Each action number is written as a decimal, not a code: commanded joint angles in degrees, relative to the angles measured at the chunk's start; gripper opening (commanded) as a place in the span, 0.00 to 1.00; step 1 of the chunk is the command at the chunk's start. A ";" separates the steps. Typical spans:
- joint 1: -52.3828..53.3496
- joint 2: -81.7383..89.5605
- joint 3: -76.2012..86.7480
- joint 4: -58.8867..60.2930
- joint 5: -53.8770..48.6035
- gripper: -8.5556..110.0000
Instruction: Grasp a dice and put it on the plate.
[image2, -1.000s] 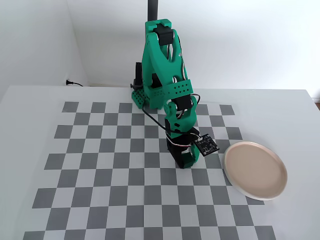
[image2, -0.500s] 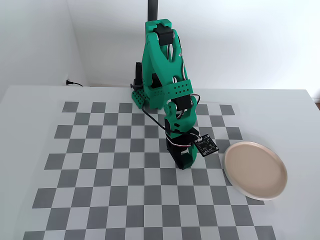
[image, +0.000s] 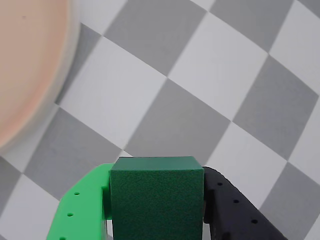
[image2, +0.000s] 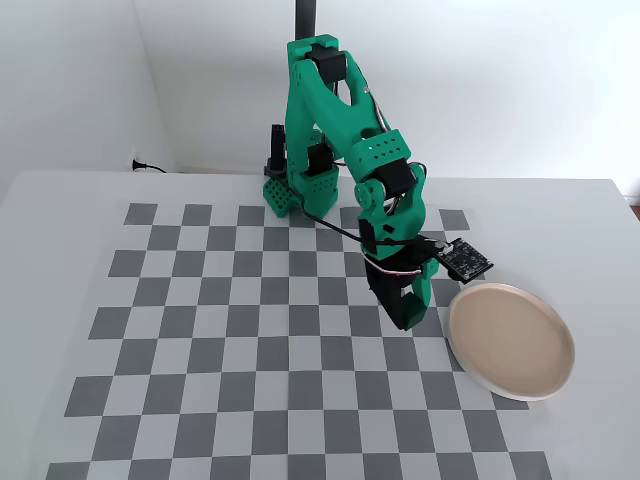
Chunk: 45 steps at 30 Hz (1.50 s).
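Fingers (image: 77, 207) clamped on the dice (image: 156, 197) — I've swung it right, just short of the plate (image2: 510, 345) — carry nearly done.

White walls (image2: 500, 90), checkerboard table (image2: 200, 330)

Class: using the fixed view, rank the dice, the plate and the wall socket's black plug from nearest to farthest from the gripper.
1. dice: held in the gripper; seen clamped between its fingers in the wrist view.
2. plate: just right of the gripper, on the board's right edge.
3. black plug: far left, at the wall behind the table.
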 joint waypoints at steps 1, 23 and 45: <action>-4.13 3.52 -12.57 3.52 1.05 0.04; -16.17 -22.41 -44.38 6.15 5.71 0.04; -19.69 -36.30 -50.45 3.08 9.49 0.15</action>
